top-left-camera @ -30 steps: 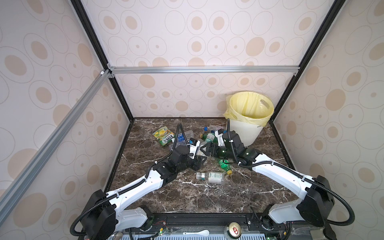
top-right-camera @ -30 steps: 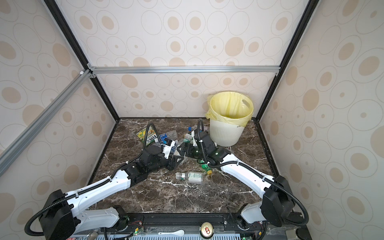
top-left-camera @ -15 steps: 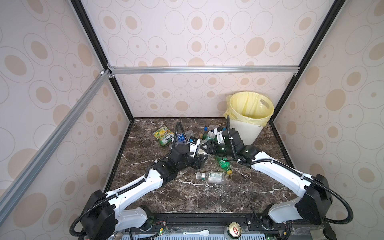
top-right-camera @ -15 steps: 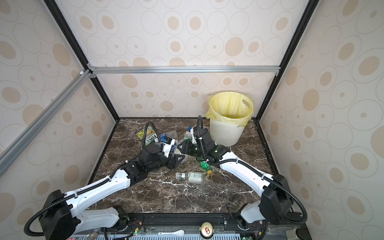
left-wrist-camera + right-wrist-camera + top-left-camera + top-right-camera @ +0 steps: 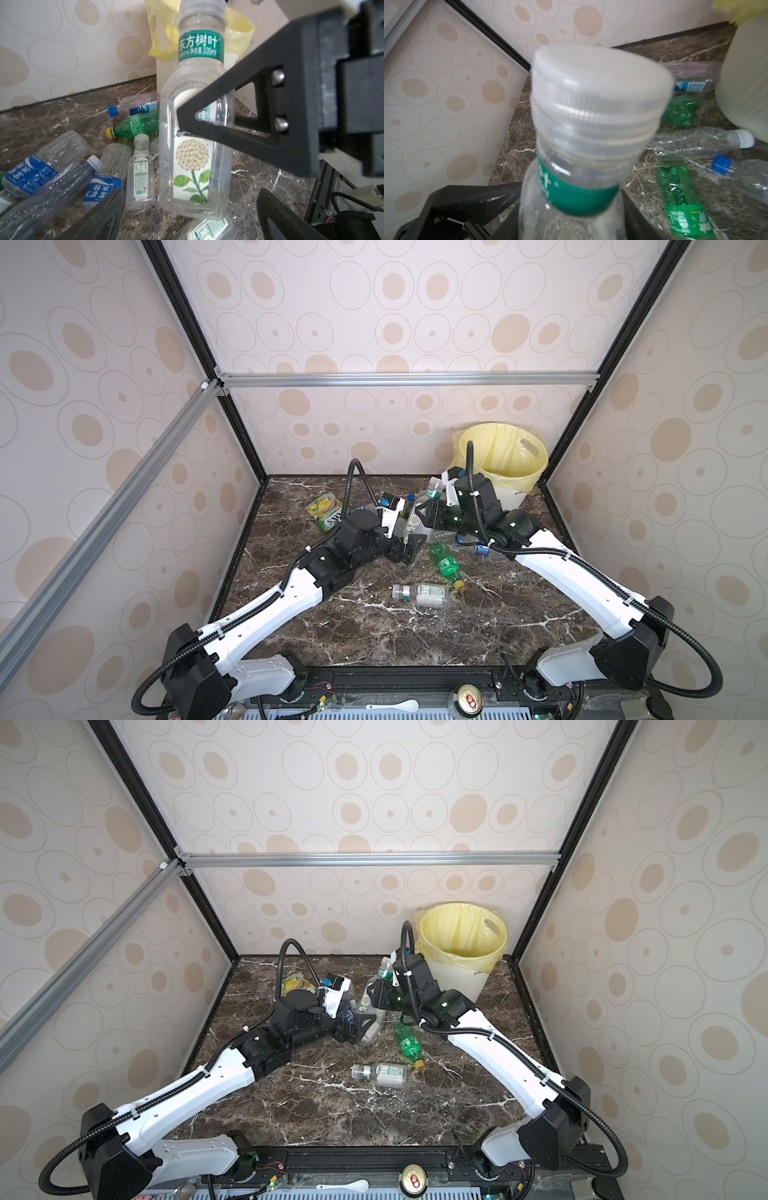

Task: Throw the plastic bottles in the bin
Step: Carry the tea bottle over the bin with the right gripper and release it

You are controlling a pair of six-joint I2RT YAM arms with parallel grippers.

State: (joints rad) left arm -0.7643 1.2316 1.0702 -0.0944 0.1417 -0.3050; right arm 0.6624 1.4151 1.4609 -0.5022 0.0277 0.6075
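Our right gripper [image 5: 424, 517] has its jaws clamped on the upright clear bottle [image 5: 193, 162]; our left gripper [image 5: 410, 548] jaws gape wide, gripping nothing.

Clear bottle [image 5: 193, 162], green neck band and flower label, nearly upright, cap up, near the bin [image 5: 511, 498], white, yellow-lined, far right corner. Green bottle [image 5: 446, 562] and small clear one [image 5: 422, 594] lie on their sides nearer the front; blue-labelled bottles [image 5: 31, 176] lie heaped

bottle [image 5: 193, 162] label "东方树叶 335ml", packet [image 5: 326, 510] "foxs"
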